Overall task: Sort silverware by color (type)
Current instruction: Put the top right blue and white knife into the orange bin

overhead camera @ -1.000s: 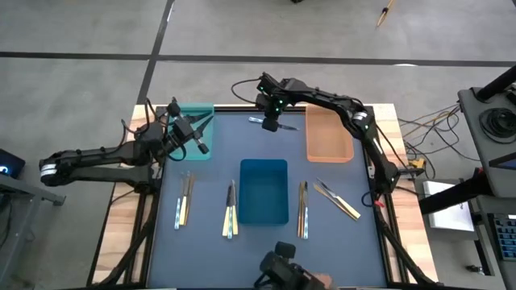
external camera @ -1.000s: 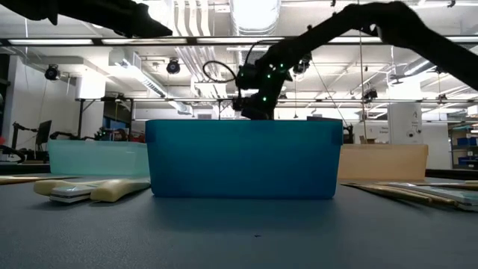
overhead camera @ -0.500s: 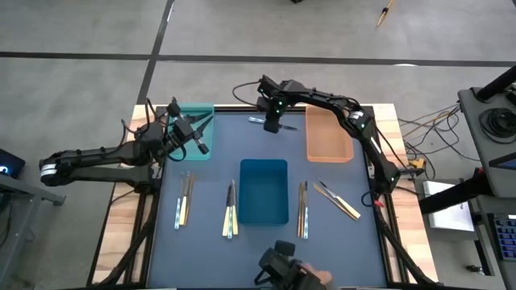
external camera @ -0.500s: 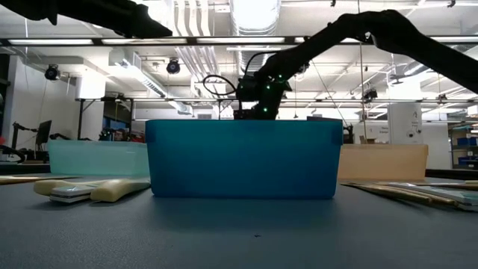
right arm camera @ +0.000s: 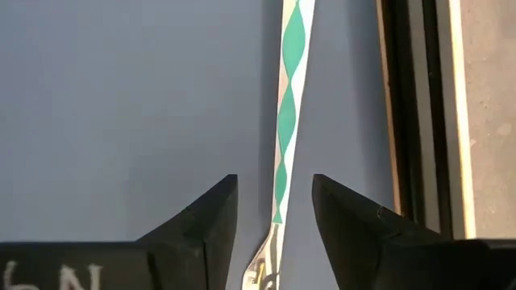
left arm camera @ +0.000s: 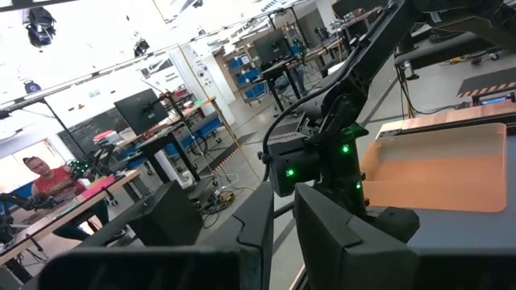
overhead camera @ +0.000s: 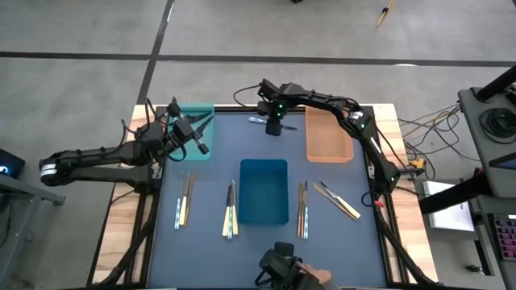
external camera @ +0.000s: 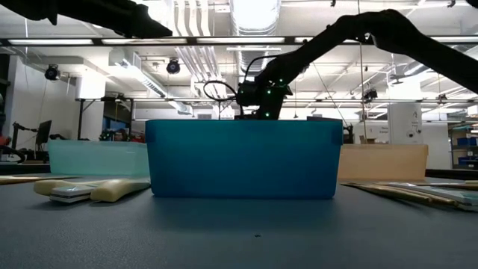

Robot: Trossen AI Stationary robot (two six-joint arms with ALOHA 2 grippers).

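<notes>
Silverware: one green-patterned utensil point(right arm camera: 289, 121) lies flat on the mat near the table's far edge, between the parted fingers of the right gripper point(overhead camera: 273, 127), untouched. Right arm reaches across from the orange tray point(overhead camera: 328, 134); left gripper point(overhead camera: 198, 143), nearly closed and empty, hangs by the teal tray point(overhead camera: 193, 113).

Bright ceiling lights point(external camera: 254, 11) glare — arms silhouetted; foreground perhaps slightly soft.

dark jointed arms point(overhead camera: 326, 101), green lights, black cables
</notes>
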